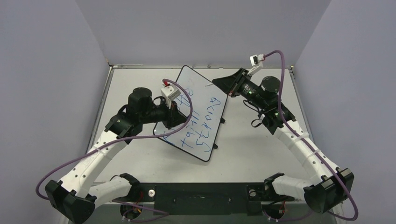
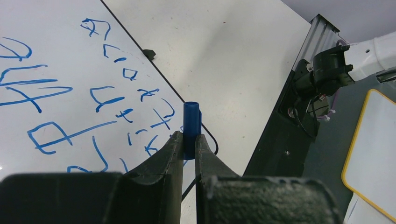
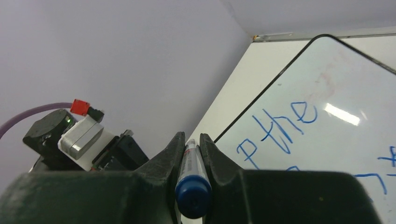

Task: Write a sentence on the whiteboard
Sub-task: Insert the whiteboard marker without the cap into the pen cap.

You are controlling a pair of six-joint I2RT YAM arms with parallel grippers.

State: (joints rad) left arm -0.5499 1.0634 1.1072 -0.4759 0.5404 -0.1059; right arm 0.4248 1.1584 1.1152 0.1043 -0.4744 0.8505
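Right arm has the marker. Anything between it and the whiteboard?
Nothing visible. The right gripper holds the marker at the whiteboard's far right corner; the left gripper, holding the blue cap, sits near the opposite edge.

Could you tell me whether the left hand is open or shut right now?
Shut: the left hand grips a small blue tube, with no gap showing on either side.

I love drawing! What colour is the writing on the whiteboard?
The writing is blue, clearest in the left wrist view.
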